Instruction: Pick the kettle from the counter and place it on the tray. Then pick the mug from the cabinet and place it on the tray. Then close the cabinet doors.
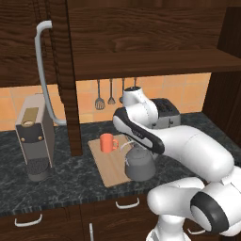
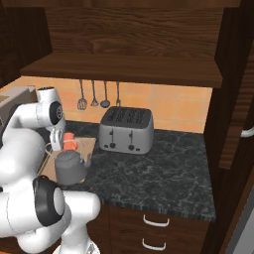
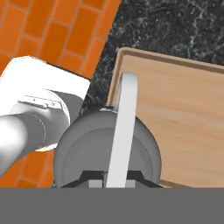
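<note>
gripper (image 3: 116, 177): clamped tight on the kettle's wire handle, tips just poking up at the bottom of the hand view
handle (image 3: 122, 131): pale arch running straight out from between the tips, so grip sits right on its top
kettle (image 1: 139, 164): hanging directly under the hand, on or barely over the near end of the tray, can't tell which
tray (image 1: 110, 162): light wood board on the counter (image 2: 158, 168), long side stretching away from the kettle toward the wall
mug (image 1: 108, 142): already on the tray's far end, well clear of the kettle
next bit, probably: carry the kettle further left, more fully onto the tray, and let go, then deal with the cabinet door (image 1: 63, 75) standing open on the left
</note>
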{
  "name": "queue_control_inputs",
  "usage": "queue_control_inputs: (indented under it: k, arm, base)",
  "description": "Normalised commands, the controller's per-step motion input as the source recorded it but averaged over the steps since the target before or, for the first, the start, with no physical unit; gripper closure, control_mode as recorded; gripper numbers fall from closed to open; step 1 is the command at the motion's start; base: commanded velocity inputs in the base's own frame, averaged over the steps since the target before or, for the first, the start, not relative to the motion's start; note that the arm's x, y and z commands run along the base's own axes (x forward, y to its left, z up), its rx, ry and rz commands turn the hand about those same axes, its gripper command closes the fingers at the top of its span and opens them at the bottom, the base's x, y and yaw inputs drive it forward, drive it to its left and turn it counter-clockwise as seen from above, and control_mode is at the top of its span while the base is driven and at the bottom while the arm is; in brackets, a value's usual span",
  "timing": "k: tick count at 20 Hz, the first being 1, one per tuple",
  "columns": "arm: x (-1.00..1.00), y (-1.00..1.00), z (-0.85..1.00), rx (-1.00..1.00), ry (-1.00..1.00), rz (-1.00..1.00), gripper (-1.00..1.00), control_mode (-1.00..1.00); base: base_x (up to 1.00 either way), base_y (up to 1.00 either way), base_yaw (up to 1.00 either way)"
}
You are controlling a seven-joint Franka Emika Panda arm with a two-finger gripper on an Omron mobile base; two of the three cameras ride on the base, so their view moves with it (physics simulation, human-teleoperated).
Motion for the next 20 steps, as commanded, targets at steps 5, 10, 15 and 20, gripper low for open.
queue_control_inputs:
  k: [5,10,15,20]
  arm:
    - [0.09,0.30,-0.13,0.03,0.00,0.02,1.00,-1.00]
    - [0.13,0.12,-0.10,0.10,0.00,0.03,1.00,-1.00]
    - [0.27,0.02,-0.16,0.09,-0.12,0.00,1.00,-1.00]
    - [0.26,0.10,-0.09,0.06,-0.15,0.00,1.00,-1.00]
  base:
    - [0.00,0.00,0.00]
    - [0.00,0.00,0.00]
    - [0.00,0.00,0.00]
    - [0.00,0.00,0.00]
